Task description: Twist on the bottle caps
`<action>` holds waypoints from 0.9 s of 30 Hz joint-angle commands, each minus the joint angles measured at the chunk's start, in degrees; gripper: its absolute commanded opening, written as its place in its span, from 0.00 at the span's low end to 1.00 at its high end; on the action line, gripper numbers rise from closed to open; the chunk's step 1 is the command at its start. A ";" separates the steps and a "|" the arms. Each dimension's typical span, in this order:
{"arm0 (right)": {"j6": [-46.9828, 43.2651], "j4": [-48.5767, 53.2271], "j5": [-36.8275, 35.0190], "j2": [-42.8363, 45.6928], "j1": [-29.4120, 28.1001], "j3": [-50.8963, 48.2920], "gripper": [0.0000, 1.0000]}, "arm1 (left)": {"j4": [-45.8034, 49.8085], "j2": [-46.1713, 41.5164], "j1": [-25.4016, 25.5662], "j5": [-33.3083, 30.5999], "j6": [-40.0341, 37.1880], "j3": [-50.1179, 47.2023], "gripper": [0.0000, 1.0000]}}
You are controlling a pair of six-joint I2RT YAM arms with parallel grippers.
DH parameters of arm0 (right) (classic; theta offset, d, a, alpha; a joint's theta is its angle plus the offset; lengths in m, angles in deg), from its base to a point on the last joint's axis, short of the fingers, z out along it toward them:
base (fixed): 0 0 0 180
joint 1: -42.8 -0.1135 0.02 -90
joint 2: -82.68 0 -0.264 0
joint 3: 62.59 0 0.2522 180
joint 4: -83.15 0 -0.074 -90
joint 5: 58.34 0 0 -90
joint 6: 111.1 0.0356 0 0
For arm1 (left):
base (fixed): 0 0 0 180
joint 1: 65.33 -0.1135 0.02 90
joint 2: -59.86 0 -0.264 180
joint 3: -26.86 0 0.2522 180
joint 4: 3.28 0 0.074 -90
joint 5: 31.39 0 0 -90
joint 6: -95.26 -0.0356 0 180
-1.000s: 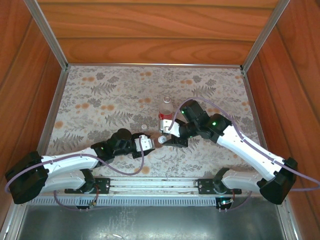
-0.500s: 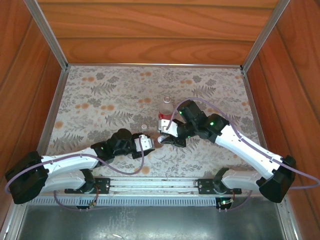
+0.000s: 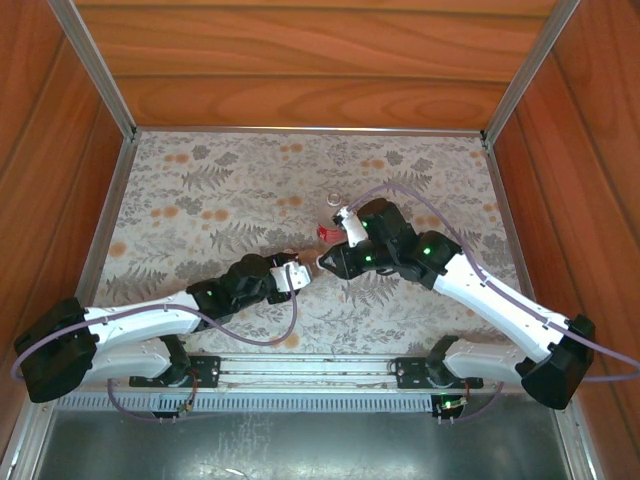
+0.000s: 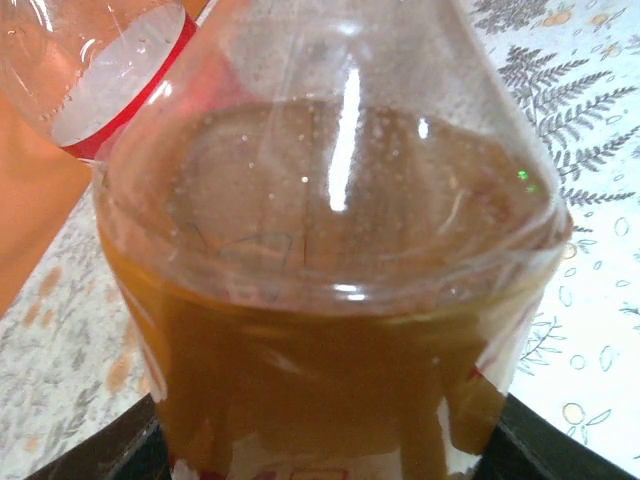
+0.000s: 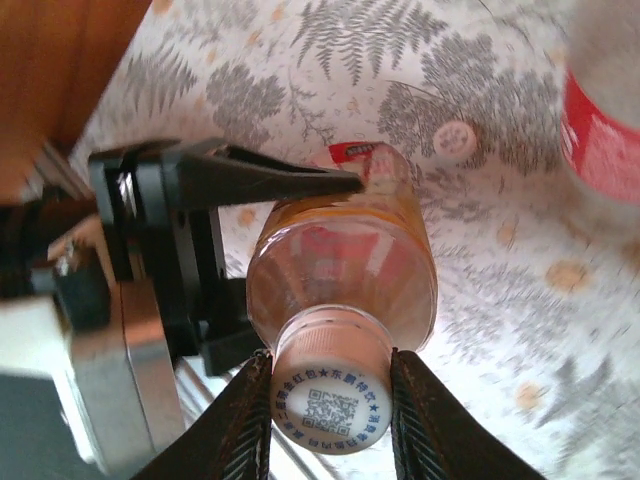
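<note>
Beyond the right claw [image 5: 331,365] the table [image 5: 520,300] carries the clear bottle [image 5: 600,110] off to one side, while the amber bottle [image 5: 345,260] is held with its neck toward that claw by the left claw [image 3: 295,275], clamped on its body. Pressed against both sides of the white cap [image 5: 330,400] seated on that neck, the right claw should turn squarely about the neck's axis, pushing lightly, with the left claw gripping firmly against the twist. Past the amber bottle, a second cap [image 5: 455,140] lies on the table for later.
</note>
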 commanded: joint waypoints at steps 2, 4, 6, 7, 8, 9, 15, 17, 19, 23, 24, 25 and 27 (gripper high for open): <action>24.25 1.26 0.39 1.99 -0.58 -2.58 0.15 | -2.14 0.52 0.49 -7.74 -1.99 2.04 0.57; 23.45 2.05 -0.51 2.08 -0.49 -1.63 0.16 | -2.06 0.43 0.43 -7.10 -2.31 1.83 0.57; 19.42 2.77 -1.34 2.08 -0.51 -0.53 0.24 | -2.06 -0.04 0.43 -5.10 -2.23 0.98 0.57; 15.94 2.16 -1.16 2.36 -0.49 -0.37 0.33 | -2.06 -0.46 0.29 -3.79 -1.91 0.53 0.57; 12.26 1.29 -0.68 2.98 -0.49 -0.55 0.42 | -2.06 -0.80 0.29 -2.60 -1.83 0.14 0.57; 6.17 0.38 -0.25 3.70 -0.49 -0.80 0.51 | -2.06 -1.08 0.13 -1.34 -1.64 -0.28 0.57; -33.70 3.47 2.53 10.29 -0.49 -2.40 0.67 | -1.83 -2.39 -0.46 8.23 -0.56 -2.38 0.57; -46.84 7.15 3.92 10.95 -0.49 -2.10 0.68 | -1.75 -2.45 -0.46 11.58 -0.65 -2.59 0.57; -56.75 10.16 4.94 10.55 -0.49 -1.54 0.67 | -1.45 -2.24 -0.48 14.09 -0.65 -2.50 0.57; -67.40 16.51 6.19 5.77 -0.66 2.48 0.64 | -0.74 -1.61 -0.48 18.43 -0.57 -1.88 0.57; -68.69 17.46 6.49 4.45 -0.67 3.51 0.64 | -0.65 -1.61 -0.57 19.60 -0.35 -1.83 0.57; -69.60 17.69 6.87 3.54 -0.67 4.16 0.63 | -0.58 -1.60 -0.65 20.61 -0.13 -1.82 0.57; -70.30 16.93 7.87 2.35 -0.83 4.83 0.60 | -0.48 -1.69 -0.97 21.85 0.31 -1.79 0.57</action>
